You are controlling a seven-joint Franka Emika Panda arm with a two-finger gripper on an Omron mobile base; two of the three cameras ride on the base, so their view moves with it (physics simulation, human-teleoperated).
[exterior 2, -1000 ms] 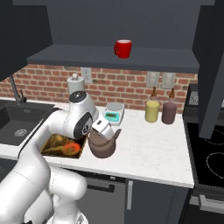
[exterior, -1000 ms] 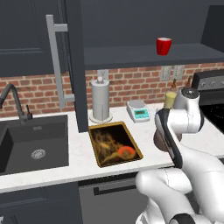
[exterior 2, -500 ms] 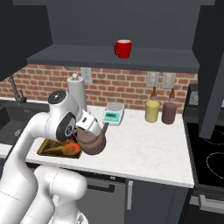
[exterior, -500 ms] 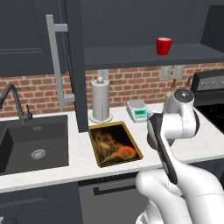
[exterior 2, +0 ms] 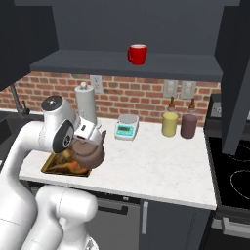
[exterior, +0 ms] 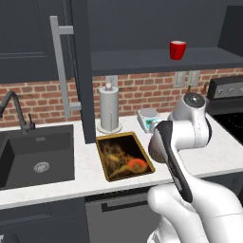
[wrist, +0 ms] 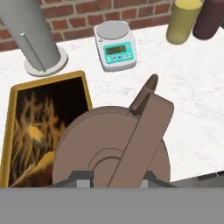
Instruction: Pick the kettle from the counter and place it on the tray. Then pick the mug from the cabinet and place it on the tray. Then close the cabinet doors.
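Note:
My gripper (exterior 2: 92, 135) is shut on the arched handle of the brownish-grey kettle (exterior 2: 89, 153), which hangs just above the counter (exterior 2: 156, 168) over the right edge of the tray (exterior 2: 54, 165). In the hand view the kettle (wrist: 109, 148) sits right under the gripper (wrist: 116, 177), with the flame-patterned tray (wrist: 26, 127) to its left. In the left base view the arm hides the kettle, and an orange item lies in the tray (exterior: 122, 154). The red mug (exterior 2: 138, 53) stands on the shelf of the open cabinet (exterior 2: 122, 66). Both cabinet doors (exterior: 64, 71) (exterior 2: 235, 73) stand open.
A silver-white cylinder (exterior: 108, 110) stands behind the tray and a small scale (exterior 2: 126, 128) sits to its right. A yellow bottle (exterior 2: 170, 123) and a dark one (exterior 2: 188, 125) stand by the brick wall. The sink (exterior: 33, 156) lies left, the stove (exterior 2: 234, 180) right.
The arm has swung left with the kettle, carrying it from over the open counter to the tray's right edge. The grip has stayed the same.

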